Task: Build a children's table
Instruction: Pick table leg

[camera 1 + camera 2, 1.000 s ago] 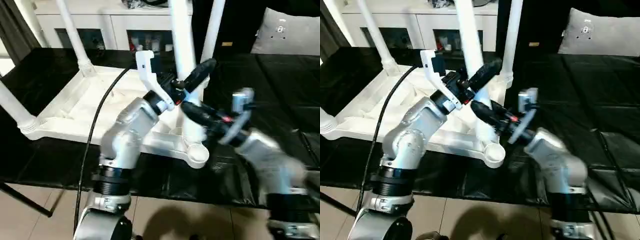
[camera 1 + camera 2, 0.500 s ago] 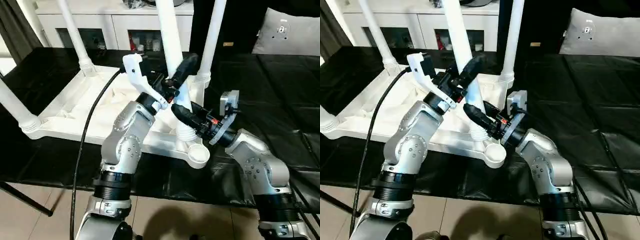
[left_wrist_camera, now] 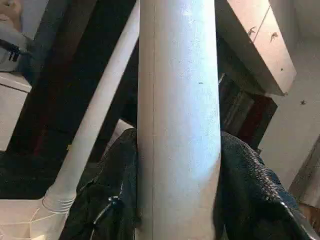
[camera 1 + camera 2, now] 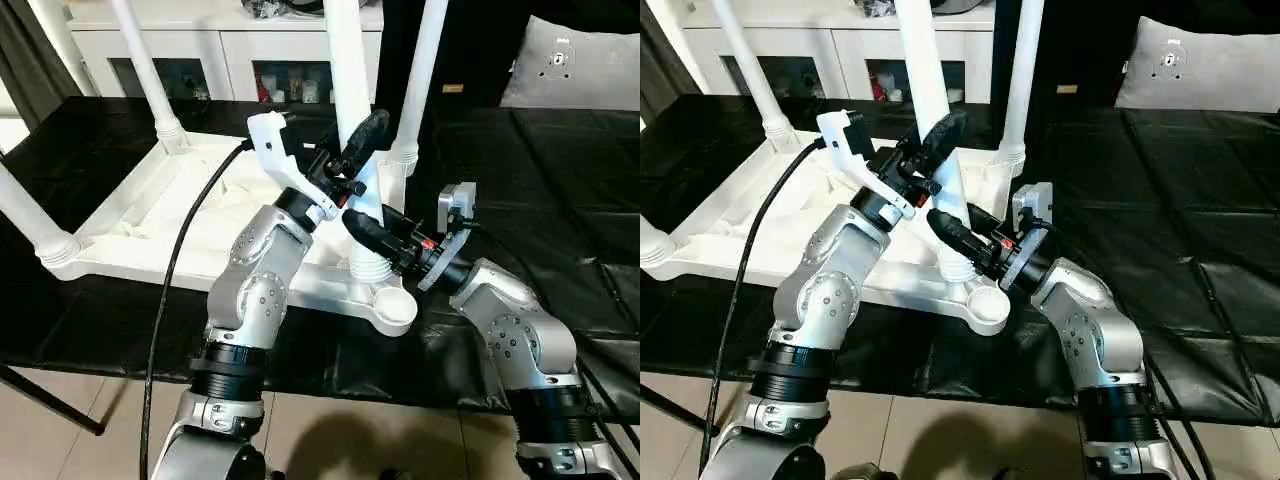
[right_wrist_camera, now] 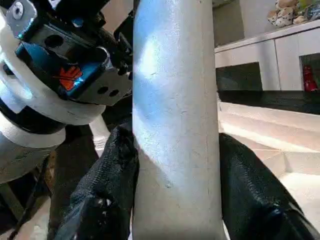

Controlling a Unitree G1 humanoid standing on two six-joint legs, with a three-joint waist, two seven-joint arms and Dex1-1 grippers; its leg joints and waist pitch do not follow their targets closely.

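The white table top (image 4: 190, 215) lies upside down on a black cloth. Legs stand in its far-left (image 4: 150, 75), near-left (image 4: 30, 215) and far-right (image 4: 420, 80) corners. Both grippers hold the fourth leg (image 4: 345, 90) nearly upright. Its ribbed lower end (image 4: 367, 265) sits just behind the open round corner socket (image 4: 395, 310) at the near right. My left gripper (image 4: 357, 150) is shut on the leg's middle, fingers (image 3: 112, 190) on both sides of the tube (image 3: 177, 115). My right gripper (image 4: 366, 228) is shut on it lower down, fingers (image 5: 250, 190) flanking the leg (image 5: 175, 125).
A white cabinet (image 4: 240, 50) stands behind the table. A grey cushion (image 4: 585, 60) lies at the far right on the black cloth (image 4: 560, 200). A black cable (image 4: 175, 270) hangs along my left arm. Tiled floor (image 4: 90, 440) lies below the front edge.
The right gripper stayed shut on the leg's lower part. The leg tipped left at its top, then came back closer to upright.
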